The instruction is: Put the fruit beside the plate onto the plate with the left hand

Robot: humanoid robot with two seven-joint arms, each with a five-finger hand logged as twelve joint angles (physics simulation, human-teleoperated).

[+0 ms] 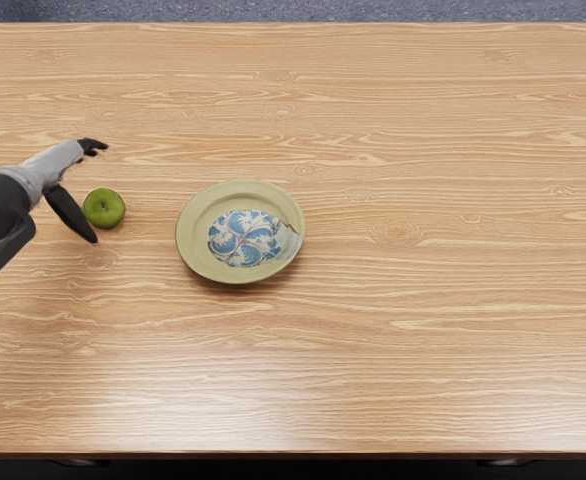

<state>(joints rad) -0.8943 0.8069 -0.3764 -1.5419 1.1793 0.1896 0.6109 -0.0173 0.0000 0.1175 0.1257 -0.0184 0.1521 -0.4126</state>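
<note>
A green apple (104,207) rests on the wooden table, a short way left of the plate. The plate (195,215) is pale green with a blue and white pattern in its middle, and nothing lies on it. My left hand (81,188) comes in from the left edge and hovers just left of the apple. Its fingers are spread: the upper fingers (92,146) point right above the apple's level and the dark thumb (72,213) angles down beside the apple. It holds nothing.
The wooden table (423,300) stretches wide to the right and front of the plate. Its far edge runs along the top of the view and its near edge along the bottom.
</note>
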